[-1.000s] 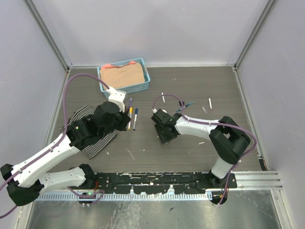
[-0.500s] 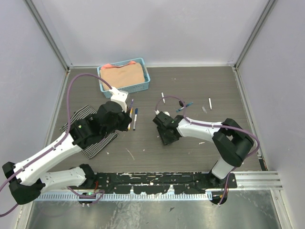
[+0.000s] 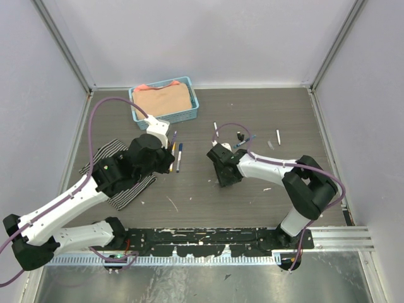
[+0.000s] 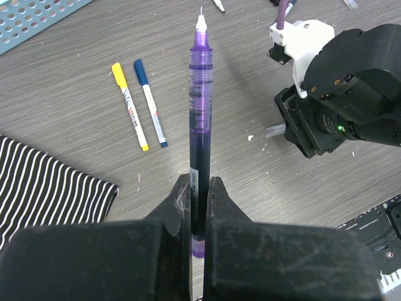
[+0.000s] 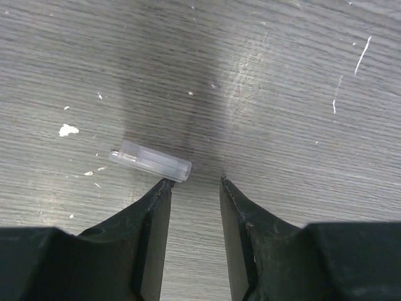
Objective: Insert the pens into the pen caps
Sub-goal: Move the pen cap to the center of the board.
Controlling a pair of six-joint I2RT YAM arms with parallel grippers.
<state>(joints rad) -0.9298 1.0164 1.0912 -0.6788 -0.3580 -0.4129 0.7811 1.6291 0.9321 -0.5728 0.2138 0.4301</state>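
Observation:
My left gripper (image 4: 199, 183) is shut on the lower end of a purple pen (image 4: 200, 119), whose bare white tip points away from the camera; in the top view that gripper (image 3: 168, 150) hangs left of centre. A yellow-capped pen (image 4: 130, 106) and a blue-capped pen (image 4: 150, 103) lie side by side on the table. My right gripper (image 5: 194, 183) is open just above the table. A clear pen cap (image 5: 151, 162) lies flat at its left fingertip (image 5: 164, 185), outside the gap. Uncapped white pens (image 3: 215, 129) (image 3: 278, 136) lie farther back.
A blue basket (image 3: 194, 101) holding tan cloth stands at the back left. A striped cloth (image 3: 120, 186) lies under my left arm. A black cap (image 3: 240, 136) and a blue-ended pen (image 3: 246, 140) sit behind my right arm. White flecks dot the wooden table (image 3: 189, 196).
My right gripper has shifted slightly right and away. My left arm moved a little toward the centre with the purple pen, then held still.

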